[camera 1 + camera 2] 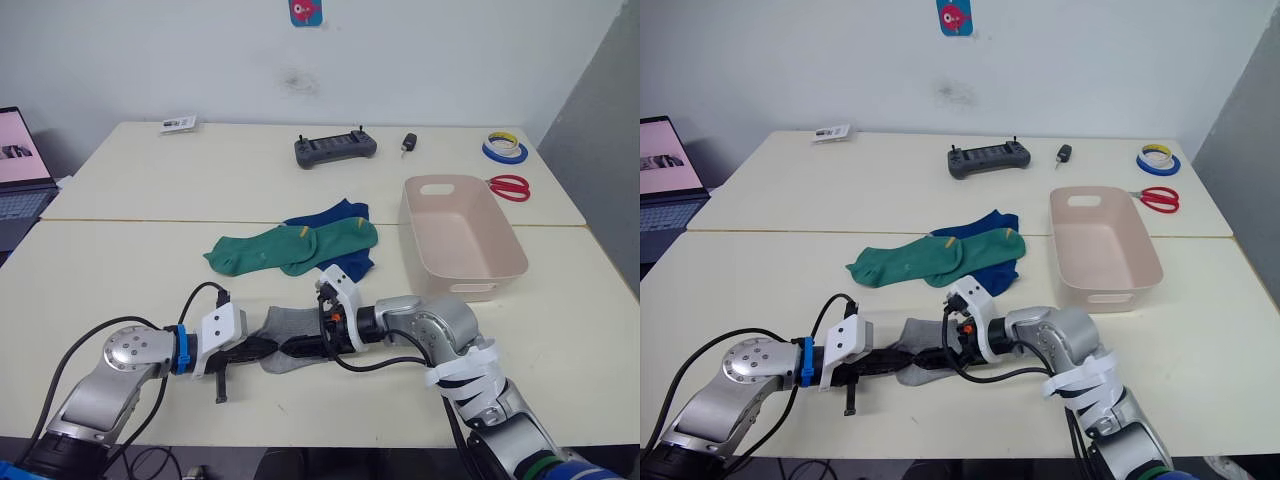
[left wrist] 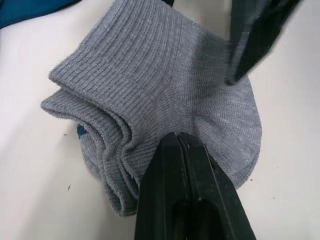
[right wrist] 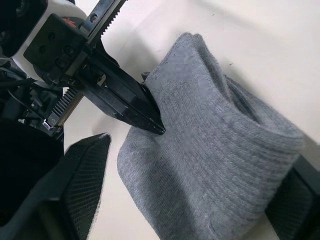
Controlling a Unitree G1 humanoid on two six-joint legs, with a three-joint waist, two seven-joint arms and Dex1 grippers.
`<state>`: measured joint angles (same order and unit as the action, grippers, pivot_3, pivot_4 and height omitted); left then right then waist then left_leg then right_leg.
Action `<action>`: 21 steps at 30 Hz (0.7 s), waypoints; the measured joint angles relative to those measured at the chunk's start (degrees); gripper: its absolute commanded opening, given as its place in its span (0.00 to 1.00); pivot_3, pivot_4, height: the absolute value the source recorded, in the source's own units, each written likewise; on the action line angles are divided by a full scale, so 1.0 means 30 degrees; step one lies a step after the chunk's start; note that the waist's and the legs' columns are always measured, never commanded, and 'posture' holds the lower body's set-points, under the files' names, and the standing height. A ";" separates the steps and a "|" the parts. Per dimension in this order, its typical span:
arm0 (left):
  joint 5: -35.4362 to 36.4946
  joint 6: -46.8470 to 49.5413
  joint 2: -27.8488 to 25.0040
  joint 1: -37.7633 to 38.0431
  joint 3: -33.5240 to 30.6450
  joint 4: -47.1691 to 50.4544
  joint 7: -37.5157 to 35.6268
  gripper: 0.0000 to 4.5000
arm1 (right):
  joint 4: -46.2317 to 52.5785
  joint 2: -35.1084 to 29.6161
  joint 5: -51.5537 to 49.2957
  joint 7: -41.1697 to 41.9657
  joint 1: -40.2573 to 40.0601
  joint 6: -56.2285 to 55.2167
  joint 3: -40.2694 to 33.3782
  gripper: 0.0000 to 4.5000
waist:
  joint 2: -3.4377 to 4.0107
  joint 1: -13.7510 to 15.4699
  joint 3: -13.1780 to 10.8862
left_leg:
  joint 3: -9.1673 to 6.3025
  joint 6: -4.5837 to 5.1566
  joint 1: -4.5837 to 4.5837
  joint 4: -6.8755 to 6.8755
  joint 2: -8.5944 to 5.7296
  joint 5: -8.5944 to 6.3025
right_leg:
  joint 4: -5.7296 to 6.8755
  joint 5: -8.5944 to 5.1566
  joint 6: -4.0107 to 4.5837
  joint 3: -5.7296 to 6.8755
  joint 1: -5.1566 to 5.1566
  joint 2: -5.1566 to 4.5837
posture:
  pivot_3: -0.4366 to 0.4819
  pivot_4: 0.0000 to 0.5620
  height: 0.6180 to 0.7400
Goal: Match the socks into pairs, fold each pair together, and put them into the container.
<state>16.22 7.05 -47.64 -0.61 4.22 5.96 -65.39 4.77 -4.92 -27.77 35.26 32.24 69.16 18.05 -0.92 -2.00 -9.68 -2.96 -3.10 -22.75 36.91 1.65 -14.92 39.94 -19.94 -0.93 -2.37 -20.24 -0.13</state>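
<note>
Two tools meet at grey socks near front of desk, left tool pinched closed on sock fabric, right tool spread wide w/ fingers either side of bundle, green socks atop blue socks just behind, tub to right.

A stacked pair of ribbed heather-grey ankle socks is bunched up near the front of the desk. Two green socks with small yellow marks are spread over two royal blue socks further back. The pale beige-pink rectangular plastic tub is placed upright to their right.
</note>
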 measured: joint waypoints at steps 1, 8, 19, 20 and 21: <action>0.0000 -0.0016 0.0005 0.0014 -0.0008 -0.0007 0.0003 0.00 | -0.0006 -0.0013 -0.0006 -0.0053 0.0000 -0.0015 -0.0042 0.63 | 0.0001 0.0000 0.0000 | 0.0000 0.0000 0.0000 0.0000 0.0000 0.0000 | 0.0000 0.0000 0.0000 0.0001 0.0000 0.0000 | 0.48 0.27 1.00; 0.0020 -0.0003 0.0097 0.0009 -0.0073 -0.0036 0.0000 0.00 | -0.0004 0.0087 -0.0033 -0.0140 -0.0011 -0.0071 -0.0053 0.07 | 0.0003 0.0000 -0.0001 | -0.0001 0.0001 0.0001 -0.0004 0.0000 0.0000 | -0.0001 0.0000 0.0000 0.0002 -0.0001 0.0000 | 0.48 0.27 1.00; 0.3192 0.4716 -0.0887 0.0786 -0.1235 0.1582 -0.0965 0.18 | 0.1322 -0.0147 -0.0122 -0.0625 -0.0635 -0.0753 -0.0240 0.00 | -0.0006 -0.0095 -0.0028 | -0.0013 0.0001 -0.0044 -0.0008 0.0008 -0.0001 | 0.0000 0.0000 0.0000 0.0007 -0.0044 0.0005 | 0.48 0.27 1.00; 0.3670 0.5409 -0.1335 0.0876 -0.1425 0.1812 -0.1225 0.25 | 0.1596 -0.0238 -0.0128 -0.0710 -0.0653 -0.0881 -0.0384 0.00 | -0.0007 -0.0115 -0.0042 | -0.0015 0.0001 -0.0049 -0.0009 0.0010 -0.0001 | 0.0003 0.0000 0.0000 0.0009 -0.0048 0.0006 | 0.48 0.27 1.00; 0.4284 0.6234 -0.1796 0.0862 -0.1778 0.2055 -0.1490 0.31 | 0.2069 -0.0403 -0.0127 -0.0879 -0.0651 -0.1073 -0.0591 0.00 | -0.0004 -0.0116 -0.0046 | -0.0021 0.0000 -0.0050 -0.0010 0.0010 -0.0001 | 0.0007 0.0000 0.0000 0.0016 -0.0051 0.0005 | 0.48 0.27 1.00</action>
<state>29.07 25.75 -53.03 1.98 -1.11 12.12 -69.87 10.98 -6.13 -28.15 32.62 30.28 65.94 16.28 -0.94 -2.35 -9.82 -3.02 -3.10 -22.90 36.88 1.68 -14.92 39.96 -19.94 -0.94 -2.33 -20.40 -0.12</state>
